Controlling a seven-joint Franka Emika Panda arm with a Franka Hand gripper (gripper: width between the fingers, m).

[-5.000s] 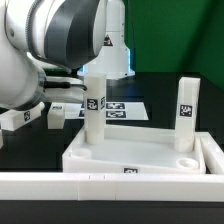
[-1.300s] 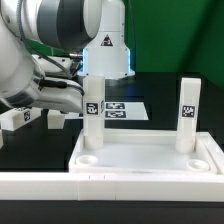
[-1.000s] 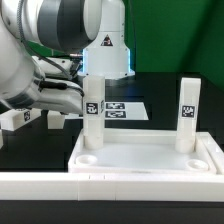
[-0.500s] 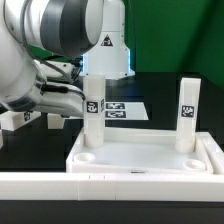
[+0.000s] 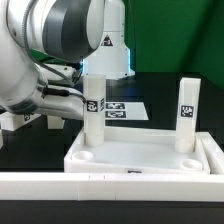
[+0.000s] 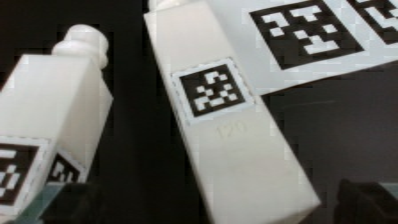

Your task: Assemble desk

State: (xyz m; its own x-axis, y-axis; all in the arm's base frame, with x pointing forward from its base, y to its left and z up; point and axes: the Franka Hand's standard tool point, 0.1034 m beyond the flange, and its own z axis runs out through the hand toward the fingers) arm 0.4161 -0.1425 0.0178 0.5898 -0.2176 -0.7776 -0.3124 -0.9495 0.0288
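- Exterior view: bright, even light; white desk top (image 5: 140, 155) nearly glares, faint soft shadows inside its rim.
- Arm (image 5: 50, 60) beside the desk top: close to lens, out of focus.
- Wrist view: leg (image 6: 222, 170) soft-edged, its tag (image 6: 214, 90) slightly blurred, surround black.

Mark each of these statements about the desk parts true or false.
1. Two legs stand upright in the far corners of the desk top. True.
2. The near sockets also hold legs. False: both are empty.
3. Loose legs lie on the table to the exterior view's left of the desk top. True.
4. The marker board lies inside the desk top. False: it lies flat on the table behind it.
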